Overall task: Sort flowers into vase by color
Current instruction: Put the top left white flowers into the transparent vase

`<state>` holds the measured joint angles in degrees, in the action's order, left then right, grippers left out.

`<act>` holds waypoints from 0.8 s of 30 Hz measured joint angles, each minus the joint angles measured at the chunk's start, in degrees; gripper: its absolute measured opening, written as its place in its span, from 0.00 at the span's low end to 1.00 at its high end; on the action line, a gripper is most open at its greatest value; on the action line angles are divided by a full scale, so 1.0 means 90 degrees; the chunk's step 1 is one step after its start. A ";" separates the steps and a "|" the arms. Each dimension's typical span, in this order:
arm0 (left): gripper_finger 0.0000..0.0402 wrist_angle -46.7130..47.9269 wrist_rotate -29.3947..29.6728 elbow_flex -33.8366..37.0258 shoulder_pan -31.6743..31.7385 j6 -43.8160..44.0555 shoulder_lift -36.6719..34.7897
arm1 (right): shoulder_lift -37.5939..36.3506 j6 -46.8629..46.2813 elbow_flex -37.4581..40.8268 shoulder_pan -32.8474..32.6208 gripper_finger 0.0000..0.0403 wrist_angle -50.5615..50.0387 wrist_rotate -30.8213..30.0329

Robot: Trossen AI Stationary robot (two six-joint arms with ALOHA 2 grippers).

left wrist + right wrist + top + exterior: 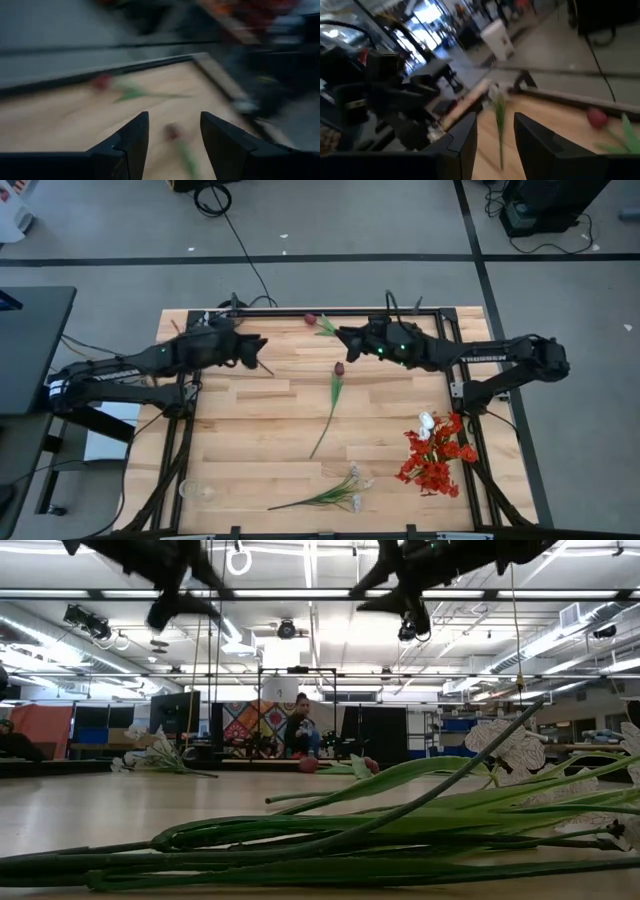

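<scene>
My left gripper (262,352) hangs open above the far left of the wooden table (250,420), with nothing between its fingers. My right gripper (340,337) hangs open above the far middle, pointing toward the left arm. A dark maroon tulip (310,319) lies at the far edge, just beside the right gripper. A second maroon tulip (339,368) lies mid-table on its long stem and shows beyond the left fingers (172,131). A white spray (496,102) lies on the table beyond the right fingers. A second white spray (340,492) lies near the front edge.
Red blooms (435,462) and a white tulip (427,422) lie in a heap at the near right. A small clear thing (198,491) sits near the near left corner; I cannot tell whether it is the vase. Bare wood lies at the centre left.
</scene>
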<state>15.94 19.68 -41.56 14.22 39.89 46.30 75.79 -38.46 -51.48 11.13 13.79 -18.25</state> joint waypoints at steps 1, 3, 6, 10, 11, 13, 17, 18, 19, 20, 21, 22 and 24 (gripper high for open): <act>0.46 0.0343 0.0251 0.0000 0.0065 0.0358 0.0104 | 0.0000 -0.0138 0.0000 0.0111 0.34 -0.0155 0.0059; 0.46 0.1035 0.0610 0.0000 0.0263 0.1179 0.0380 | -0.0017 -0.0403 0.0000 0.0342 0.34 -0.0541 0.0197; 0.46 0.1798 0.0720 0.0002 0.0671 0.2428 0.0842 | -0.0029 -0.0700 0.0000 0.0746 0.34 -0.1016 0.0762; 0.46 0.2002 0.0726 0.0002 0.1293 0.3291 0.1519 | 0.0011 -0.0840 0.0000 0.1268 0.34 -0.1602 0.1938; 0.46 0.1968 0.0711 0.0002 0.1474 0.3388 0.1724 | 0.0012 -0.0875 0.0000 0.1372 0.34 -0.1752 0.2194; 0.46 0.1977 0.0509 0.0000 0.1844 0.3569 0.2180 | 0.0011 -0.0880 0.0000 0.1526 0.34 -0.1897 0.2601; 0.46 0.1972 -0.0238 0.0000 0.2517 0.3693 0.3029 | -0.0024 -0.0722 0.0000 0.1758 0.34 -0.1929 0.3394; 0.46 0.1997 -0.0421 0.0000 0.2658 0.3727 0.3200 | -0.0026 -0.0667 0.0000 0.1803 0.35 -0.1915 0.3575; 0.46 0.2004 -0.0595 0.0000 0.2772 0.3810 0.3347 | -0.0027 -0.0602 0.0000 0.1837 0.36 -0.1921 0.3740; 0.46 0.1975 -0.0736 0.0000 0.2875 0.3944 0.3480 | -0.0027 -0.0542 0.0000 0.1871 0.37 -0.1924 0.3857; 0.46 0.1975 -0.0828 0.0000 0.2963 0.4030 0.3597 | -0.0027 -0.0473 0.0000 0.1896 0.38 -0.1927 0.3938; 0.46 0.1984 -0.0859 0.0000 0.3027 0.4089 0.3684 | -0.0027 -0.0409 0.0000 0.1912 0.40 -0.1927 0.4010; 0.46 0.1888 -0.0874 0.0000 0.3123 0.4145 0.3809 | -0.0027 -0.0391 0.0000 0.1952 0.44 -0.1924 0.4044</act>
<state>32.93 11.81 -41.56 42.33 77.19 80.58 75.55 -41.98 -51.48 28.70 -3.53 18.14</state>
